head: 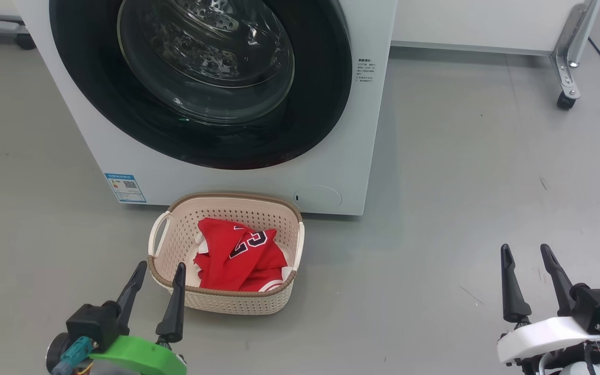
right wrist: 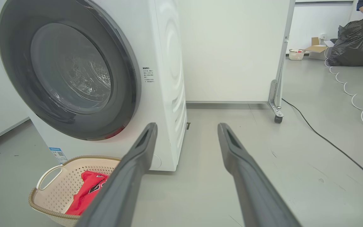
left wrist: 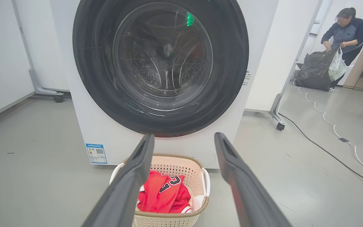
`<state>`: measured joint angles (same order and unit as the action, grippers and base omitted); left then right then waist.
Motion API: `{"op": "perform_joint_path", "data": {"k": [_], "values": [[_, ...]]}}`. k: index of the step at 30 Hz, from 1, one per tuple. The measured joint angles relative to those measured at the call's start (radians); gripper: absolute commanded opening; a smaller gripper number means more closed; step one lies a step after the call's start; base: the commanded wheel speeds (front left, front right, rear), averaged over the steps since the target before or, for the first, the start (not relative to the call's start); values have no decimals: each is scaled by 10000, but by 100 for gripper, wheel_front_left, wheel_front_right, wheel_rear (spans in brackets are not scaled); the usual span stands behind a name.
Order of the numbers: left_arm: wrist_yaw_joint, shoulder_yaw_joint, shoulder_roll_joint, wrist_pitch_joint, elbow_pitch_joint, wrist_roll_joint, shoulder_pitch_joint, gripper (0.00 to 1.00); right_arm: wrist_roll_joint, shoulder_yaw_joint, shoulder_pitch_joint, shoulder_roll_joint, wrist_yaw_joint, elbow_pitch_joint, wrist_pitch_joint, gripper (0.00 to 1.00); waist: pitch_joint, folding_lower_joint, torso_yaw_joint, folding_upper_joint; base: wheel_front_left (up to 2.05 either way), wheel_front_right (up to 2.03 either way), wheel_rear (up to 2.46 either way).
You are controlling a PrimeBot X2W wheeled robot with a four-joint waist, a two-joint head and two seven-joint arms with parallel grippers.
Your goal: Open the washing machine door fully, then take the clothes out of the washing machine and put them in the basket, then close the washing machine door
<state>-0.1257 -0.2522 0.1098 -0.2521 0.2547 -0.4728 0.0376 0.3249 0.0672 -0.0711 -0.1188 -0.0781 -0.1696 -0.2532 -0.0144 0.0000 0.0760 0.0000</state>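
Note:
The white washing machine stands ahead, its round black-rimmed door shut flush against the front, glass window showing the steel drum behind. On the floor before it sits the cream basket with red clothes lying inside. My left gripper hovers open at the basket's near left corner, holding nothing. My right gripper is open and empty over bare floor, well right of the basket. The left wrist view looks at the door and basket; the right wrist view sees the door obliquely, with the basket at lower left.
A white partition on castor feet stands behind and right of the machine. A black cable and white cord run across the floor at right. A person handles a black bag far right. Open grey floor lies right of the basket.

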Motion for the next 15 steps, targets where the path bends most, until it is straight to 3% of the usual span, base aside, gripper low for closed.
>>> {"op": "perform_joint_path", "data": {"k": [11, 12, 15], "values": [[0, -19, 21, 0, 12, -25, -5, 100, -21, -21, -1, 6, -2, 0, 0, 100, 31, 0, -2, 0, 0, 0, 0], [0, -21, 23, 0, 12, -31, -6, 0, -21, -25, -1, 10, -2, 0, 0, 0, 32, 0, 0, 0, 0, 0, 0], [0, -98, -73, 44, 316, -23, -92, 0, -17, 19, -90, 142, 4, -303, 12, 0, 33, 0, 0, 0, 0, 0, 0]]}}
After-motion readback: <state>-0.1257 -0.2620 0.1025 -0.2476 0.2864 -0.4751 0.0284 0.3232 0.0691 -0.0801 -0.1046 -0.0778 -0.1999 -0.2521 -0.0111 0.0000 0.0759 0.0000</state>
